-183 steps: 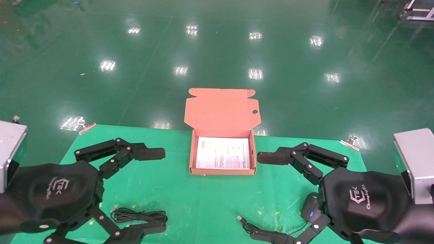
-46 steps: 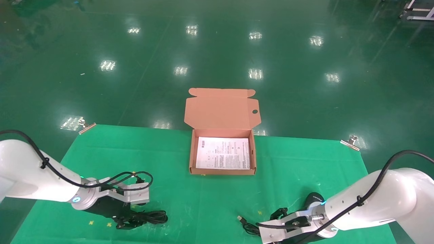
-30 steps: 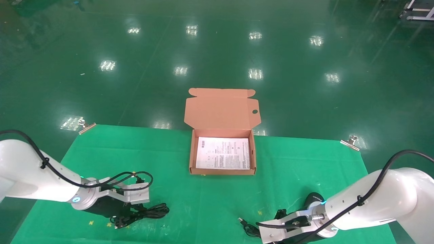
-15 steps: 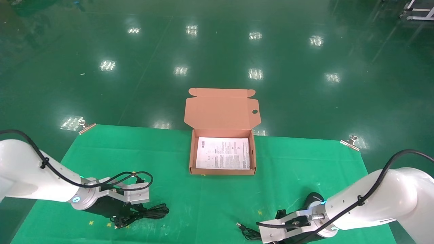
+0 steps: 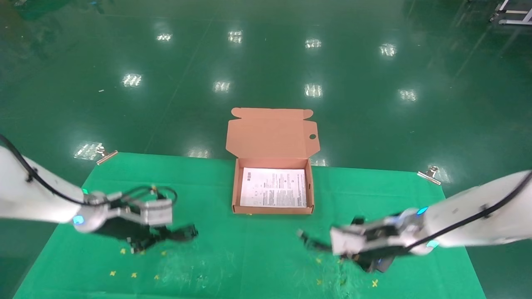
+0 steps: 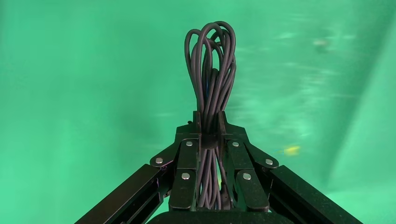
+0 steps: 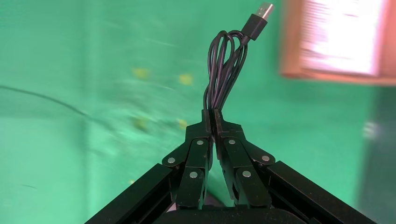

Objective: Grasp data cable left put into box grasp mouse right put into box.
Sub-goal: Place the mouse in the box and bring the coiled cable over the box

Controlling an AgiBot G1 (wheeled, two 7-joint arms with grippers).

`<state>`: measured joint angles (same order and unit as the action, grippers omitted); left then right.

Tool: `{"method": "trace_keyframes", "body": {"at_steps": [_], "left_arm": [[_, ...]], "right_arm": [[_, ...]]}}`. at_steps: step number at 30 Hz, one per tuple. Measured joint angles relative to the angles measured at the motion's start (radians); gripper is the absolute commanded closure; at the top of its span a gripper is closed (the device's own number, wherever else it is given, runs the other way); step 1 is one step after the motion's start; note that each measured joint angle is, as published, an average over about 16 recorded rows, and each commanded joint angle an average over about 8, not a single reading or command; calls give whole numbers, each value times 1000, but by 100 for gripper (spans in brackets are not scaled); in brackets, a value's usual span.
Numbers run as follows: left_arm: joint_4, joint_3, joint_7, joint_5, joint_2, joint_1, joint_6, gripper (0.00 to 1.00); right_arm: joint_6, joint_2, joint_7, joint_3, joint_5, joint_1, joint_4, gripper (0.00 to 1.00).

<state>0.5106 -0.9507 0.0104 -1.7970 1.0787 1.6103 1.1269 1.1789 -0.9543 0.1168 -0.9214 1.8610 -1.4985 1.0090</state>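
My left gripper (image 5: pixel 168 236) is shut on the data cable (image 5: pixel 185 232) and holds it above the green cloth, left of the box (image 5: pixel 235 191). In the left wrist view the cable's black loops (image 6: pixel 212 70) stick out past the closed gripper (image 6: pixel 209 123). My right gripper (image 5: pixel 331 248) is shut on the mouse's cord (image 5: pixel 311 241), right of the box. The right wrist view shows the cord bundle (image 7: pixel 224 70) with its USB plug beyond the closed gripper (image 7: pixel 214 116). The mouse (image 5: pixel 379 263), black with a blue spot, hangs below the right wrist. The box is open and a white sheet (image 5: pixel 273 193) lies inside.
The box's lid (image 5: pixel 272 133) stands open at the far side. The green cloth (image 5: pixel 249 257) has small yellow marks and is clipped at its far corners (image 5: pixel 107 157) (image 5: pixel 429 174). Shiny green floor lies beyond the table's far edge. A corner of the box (image 7: pixel 336 77) shows in the right wrist view.
Both arms have risen and moved forward towards the box. The data cable has left the cloth in the left gripper; the cord and mouse have lifted with the right gripper.
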Motion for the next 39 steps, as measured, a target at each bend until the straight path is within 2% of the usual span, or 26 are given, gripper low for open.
{"method": "trace_keyframes", "body": {"at_steps": [8,14,20,28,33,39], "left_arm": [[147,10,-71,-44,-39,60,-63,100],[240,18,-117,-88,-33,101,-136,100],[276,24,-144,-136,7,146,-219,100],[242,27,-164,-194,79,208,-310,100],[209,28,-173,-218,111,237,-343,100],[185,24,-185,-237,124,249,-351,100]], "right_arm": [[-50,69,57,63,19,-102,52,100],[-108,60,68,103,33,-184,64,100],[-184,-19,31,133,28,-264,18,100],[-281,-163,-81,162,-15,-350,-120,100],[-319,-227,-152,176,-48,-383,-197,100],[-337,-266,-202,184,-76,-391,-244,100]]}}
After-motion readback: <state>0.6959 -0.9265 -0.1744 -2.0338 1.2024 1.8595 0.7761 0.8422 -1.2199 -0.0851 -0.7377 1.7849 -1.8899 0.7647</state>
